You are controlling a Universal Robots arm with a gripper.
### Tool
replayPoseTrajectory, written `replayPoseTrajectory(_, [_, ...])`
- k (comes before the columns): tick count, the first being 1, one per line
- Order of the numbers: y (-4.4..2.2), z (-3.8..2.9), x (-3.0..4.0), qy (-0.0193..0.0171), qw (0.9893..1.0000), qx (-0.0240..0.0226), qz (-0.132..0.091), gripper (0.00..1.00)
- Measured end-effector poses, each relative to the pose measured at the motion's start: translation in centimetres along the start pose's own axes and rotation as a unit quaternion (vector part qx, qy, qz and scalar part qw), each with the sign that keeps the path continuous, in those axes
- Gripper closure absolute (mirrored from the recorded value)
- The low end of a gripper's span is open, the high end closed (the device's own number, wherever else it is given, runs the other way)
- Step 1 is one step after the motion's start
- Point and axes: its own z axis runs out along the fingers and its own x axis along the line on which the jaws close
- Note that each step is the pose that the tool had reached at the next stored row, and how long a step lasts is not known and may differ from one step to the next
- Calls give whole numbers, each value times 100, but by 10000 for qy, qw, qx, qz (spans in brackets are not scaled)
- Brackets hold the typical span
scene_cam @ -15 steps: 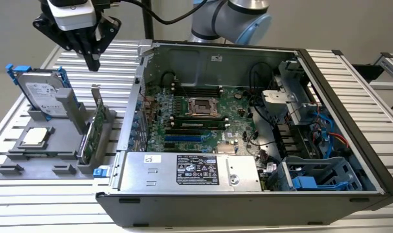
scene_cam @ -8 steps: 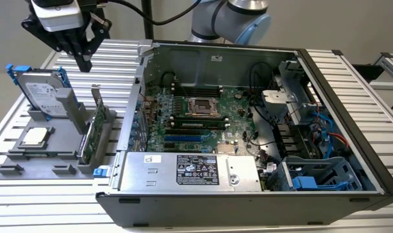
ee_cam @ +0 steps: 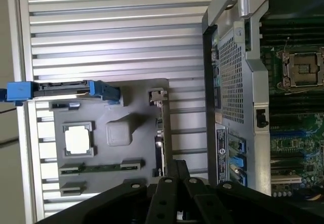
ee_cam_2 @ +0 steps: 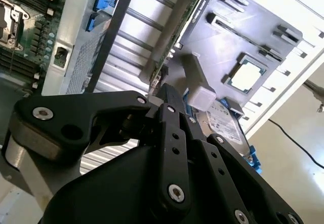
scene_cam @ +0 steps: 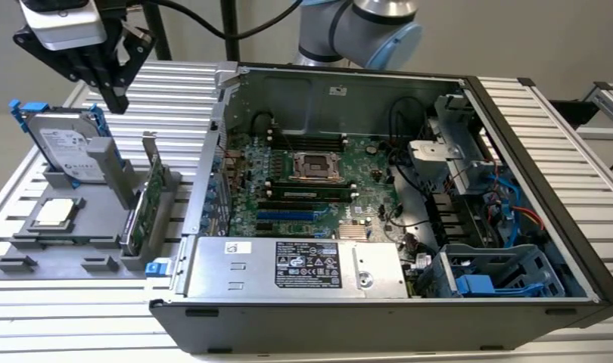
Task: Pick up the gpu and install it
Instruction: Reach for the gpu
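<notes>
Gripper (scene_cam: 116, 100): fingers closed together, empty, hovering above the far end of the gray tray (scene_cam: 44, 265) | gpu (scene_cam: 143, 204): upright on edge in the tray, just beside the open computer case (scene_cam: 387, 333), on the exterior view's left.

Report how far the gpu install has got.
Done: nothing yet. The gpu stands on edge in the grey holder beside the computer case. In hand: nothing; the gripper hangs above the holder, shut and empty. Left: both the pick-up and the install.
</notes>
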Motion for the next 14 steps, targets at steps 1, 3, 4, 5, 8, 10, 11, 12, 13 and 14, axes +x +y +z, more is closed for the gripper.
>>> replayPoseTrajectory(1, [-4,-1,18,0,10000,0,0,100])
replayPoseTrajectory(3, [-10,-1,52,0,10000,0,2,100])
replayPoseTrajectory(4, [-13,-2,67,0,10000,0,2,100])
replayPoseTrajectory(5, [-15,-2,82,0,10000,0,3,100])
replayPoseTrajectory(8, [-16,-2,101,0,10000,0,6,100])
replayPoseTrajectory(10, [-17,-3,104,0,10000,0,6,100])
replayPoseTrajectory(11, [-17,-2,105,0,10000,0,5,100])
replayPoseTrajectory(12, [-17,-2,107,0,10000,0,6,100])
replayPoseTrajectory(13, [-17,-2,107,0,10000,0,6,100])
replayPoseTrajectory(14, [-17,-3,107,0,10000,0,6,100])
